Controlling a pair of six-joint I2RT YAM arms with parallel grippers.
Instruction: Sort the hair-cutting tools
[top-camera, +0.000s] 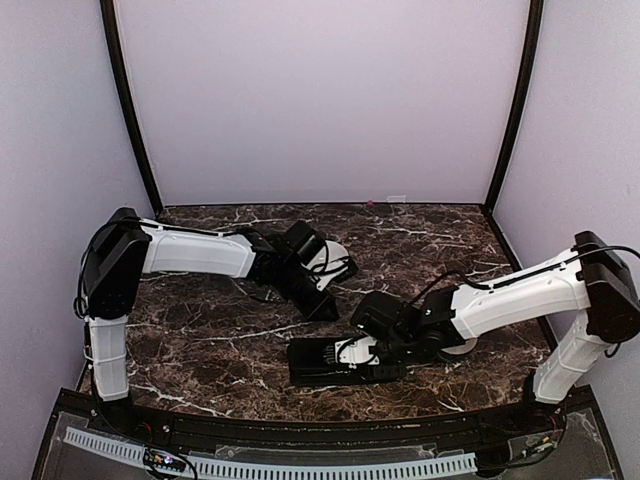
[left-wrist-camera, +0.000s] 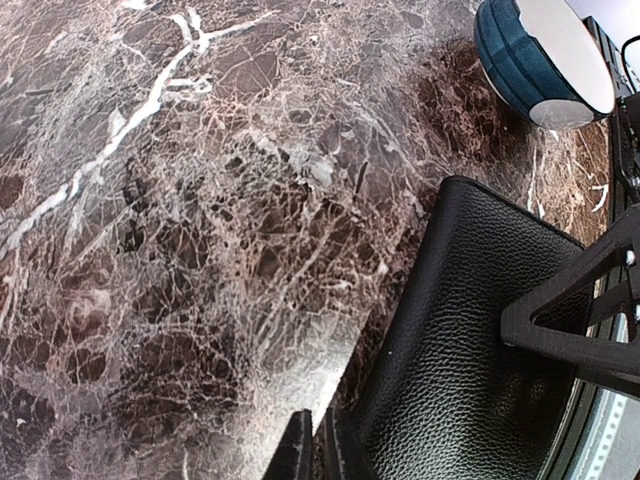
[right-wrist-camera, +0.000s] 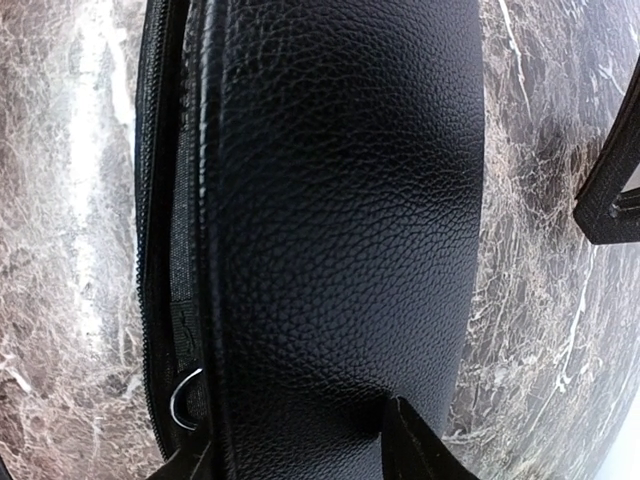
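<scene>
1. You are at the opening step. The flat black leather zip case (right-wrist-camera: 340, 200) lies on the dark marble bench (left-wrist-camera: 150, 250), and the hair-cutting tools are not on view, so they are presumably inside it.
2. Your right end effector (right-wrist-camera: 300, 452) straddles the flap, part-open; you cannot tell whether it pinches it. Your left end effector (left-wrist-camera: 318, 452) is closed and empty, just beside the case.
3. Next you need a firm hold on the flap to lift it.
4. A small silver ring (right-wrist-camera: 184, 398) at the zip gap could be a scissor handle or a zip pull.
</scene>
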